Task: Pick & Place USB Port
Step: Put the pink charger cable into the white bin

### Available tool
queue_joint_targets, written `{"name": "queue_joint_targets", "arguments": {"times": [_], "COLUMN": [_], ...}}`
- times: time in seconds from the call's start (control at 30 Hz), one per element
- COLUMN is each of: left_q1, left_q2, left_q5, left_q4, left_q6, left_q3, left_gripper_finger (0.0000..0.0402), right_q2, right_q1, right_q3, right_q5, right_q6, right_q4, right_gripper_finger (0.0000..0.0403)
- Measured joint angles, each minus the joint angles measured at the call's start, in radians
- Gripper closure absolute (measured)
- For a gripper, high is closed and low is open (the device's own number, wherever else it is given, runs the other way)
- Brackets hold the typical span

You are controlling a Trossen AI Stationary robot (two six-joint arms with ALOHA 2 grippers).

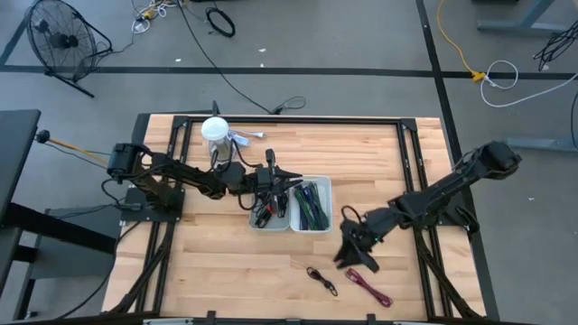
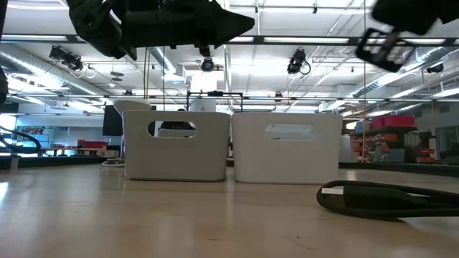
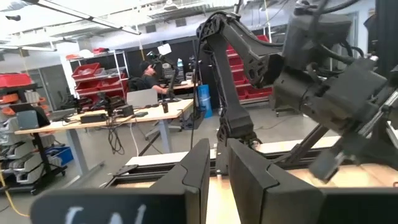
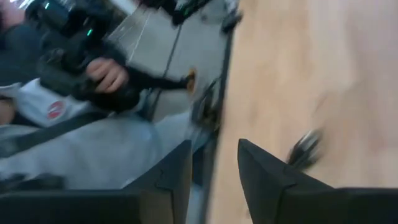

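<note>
The big light wooden table [image 1: 226, 271] with its black metal frame fills the middle of the high view. No brand, label or writing can be read on anything here. On the table stand two white plastic bins side by side, touching each other. The left white bin [image 1: 269, 206] holds a tangle of black cables, and the right white bin [image 1: 312, 206] holds a bunch of dark and green cables. From the low view both bins show an oval handle hole near the top. The long dark left arm reaches across from the table's left side, and the left gripper [image 1: 287, 173] hangs over the bins, near their far edge. In the left wrist view its two dark fingers [image 3: 193, 177] stand a little apart with nothing between them. The dark right arm comes in from the right side, and the right gripper [image 1: 350, 255] is well above the bare wood, to the right of the bins and near the front. Its fingers [image 4: 174, 174] are also apart and hold nothing. A round white cup [image 1: 215, 131] stands behind the left arm. Just in front of the right gripper lie two loose cables: a thin red cable [image 1: 368, 287] and a small black cable [image 1: 321, 279], close together but apart. The black one looks like a short dark looped cord with a plug end.
</note>
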Motion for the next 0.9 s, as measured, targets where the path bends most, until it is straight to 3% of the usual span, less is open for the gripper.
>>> {"name": "queue_joint_targets", "arguments": {"times": [0.27,0.43,0.67,0.9], "left_q1": [0.0,0.0,0.0,0.0], "left_q2": [0.0,0.0,0.0,0.0], "left_q5": [0.002,0.002,0.002,0.002], "left_q4": [0.0,0.001,0.001,-0.002], "left_q6": [0.0,0.0,-0.001,-0.002], "left_q3": [0.0,0.0,0.0,0.0], "left_gripper_finger": [0.0342,0.0342,0.0342,0.0342], "right_q2": [0.0,0.001,0.001,0.059], "right_q1": [0.166,0.263,0.345,0.377], "right_q3": [0.0,0.0,0.0,0.0], "right_q5": [-0.03,0.021,0.118,0.139], "right_q6": [0.334,0.518,0.685,0.761], "right_q4": [-0.086,-0.17,-0.309,-0.401], "right_gripper_finger": [0.0275,0.0275,0.0276,0.0276]}}
